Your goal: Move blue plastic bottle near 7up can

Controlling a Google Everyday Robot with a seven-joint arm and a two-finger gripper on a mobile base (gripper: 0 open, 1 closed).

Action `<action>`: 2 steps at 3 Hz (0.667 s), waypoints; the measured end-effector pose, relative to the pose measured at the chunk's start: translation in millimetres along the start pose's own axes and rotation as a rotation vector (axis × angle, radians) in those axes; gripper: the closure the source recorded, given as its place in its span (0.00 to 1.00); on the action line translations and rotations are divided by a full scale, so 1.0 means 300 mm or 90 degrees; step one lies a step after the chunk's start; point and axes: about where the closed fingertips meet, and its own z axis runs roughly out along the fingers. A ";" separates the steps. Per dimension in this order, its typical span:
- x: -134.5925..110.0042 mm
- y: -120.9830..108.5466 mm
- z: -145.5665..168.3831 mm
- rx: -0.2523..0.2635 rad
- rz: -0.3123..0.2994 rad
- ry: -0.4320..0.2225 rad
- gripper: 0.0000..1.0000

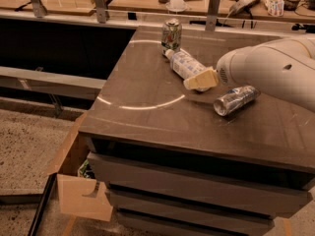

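Observation:
The blue plastic bottle (184, 64) lies on its side on the dark table (147, 117), with its white cap pointing at the 7up can (171, 35). The can stands upright just behind the cap, almost touching it. My gripper (200, 80), on the white arm coming in from the right, is at the bottle's near end, low over the table. Part of the bottle's base is hidden behind the gripper.
A silver-and-blue can (235, 100) lies on its side right of the gripper, under the arm. Metal posts (213, 9) and a cluttered bench stand behind the table. An open cardboard box (78, 181) sits on the floor at the left front.

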 end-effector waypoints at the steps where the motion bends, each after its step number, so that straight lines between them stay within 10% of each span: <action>1: -0.002 -0.235 -0.183 0.112 0.001 -0.008 0.00; 2: 0.024 -0.369 -0.327 0.199 0.006 0.029 0.00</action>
